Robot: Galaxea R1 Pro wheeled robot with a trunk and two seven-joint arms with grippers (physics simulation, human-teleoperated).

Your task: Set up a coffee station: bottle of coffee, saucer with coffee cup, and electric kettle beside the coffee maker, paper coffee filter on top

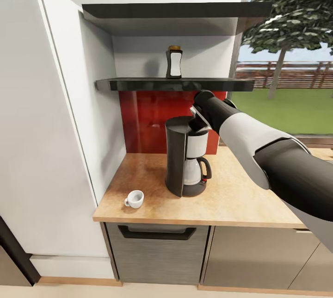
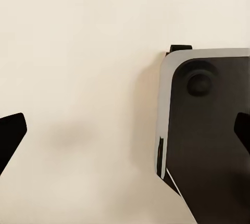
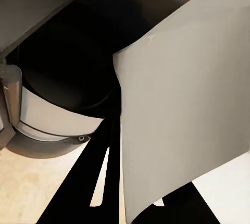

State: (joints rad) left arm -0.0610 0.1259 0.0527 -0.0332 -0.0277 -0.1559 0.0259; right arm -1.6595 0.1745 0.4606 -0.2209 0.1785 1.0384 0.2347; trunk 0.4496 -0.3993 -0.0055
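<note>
Over the coffee maker near the countertop's back edge, my right pincer pinching a thin grey-white paper coffee filter, smooth curved sheet.

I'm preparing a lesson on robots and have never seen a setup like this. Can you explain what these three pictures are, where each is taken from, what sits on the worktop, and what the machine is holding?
These are computer-simulated pictures of a two-armed robot in a kitchen. The big picture comes from a camera on its head, looking down at the countertop. The grey and black shape reaching in from the right is its right arm, ending in the right gripper, a two-fingered clamp. It is above the coffee maker, holding a pale sheet, apparently the paper filter. On the countertop also stands a white cup. A small bottle of coffee stands on the black shelf above. The other two pictures come from cameras near each gripper. The right one shows the filter close up over the machine's dark top. The left one shows the left gripper, open, over a pale floor.
</note>
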